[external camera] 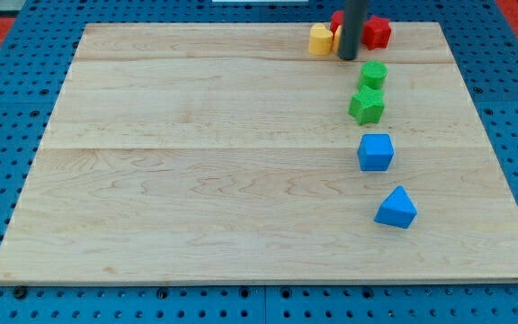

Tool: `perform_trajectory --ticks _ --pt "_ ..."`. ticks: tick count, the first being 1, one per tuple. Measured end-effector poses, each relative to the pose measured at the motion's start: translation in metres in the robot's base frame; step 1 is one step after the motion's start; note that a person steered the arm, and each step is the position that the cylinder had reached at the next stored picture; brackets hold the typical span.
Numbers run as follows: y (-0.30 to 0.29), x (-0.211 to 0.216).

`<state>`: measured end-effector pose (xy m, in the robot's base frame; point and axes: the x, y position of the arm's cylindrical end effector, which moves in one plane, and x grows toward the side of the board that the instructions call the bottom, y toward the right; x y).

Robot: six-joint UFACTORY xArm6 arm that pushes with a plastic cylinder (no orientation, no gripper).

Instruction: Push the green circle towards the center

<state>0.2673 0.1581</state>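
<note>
The green circle [373,75] is a small round green block near the view's top right on the wooden board [196,180]. A green star-shaped block [366,105] sits just below it, almost touching. My tip [349,57] is the lower end of the dark rod, standing just up and to the left of the green circle, a small gap apart. The rod hides part of the blocks behind it.
A yellow block [321,40] sits left of the rod, with a second yellow piece partly hidden behind it. Red blocks [377,31] lie behind and right of the rod at the top edge. A blue cube [375,152] and a blue triangular block [396,208] lie lower right.
</note>
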Motion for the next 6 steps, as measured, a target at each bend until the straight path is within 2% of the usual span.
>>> perform_trajectory --ticks 1,2,4,6 --pt "0.059 0.002" --pt "0.061 0.036" --pt "-0.072 0.05" --pt "-0.066 0.063"
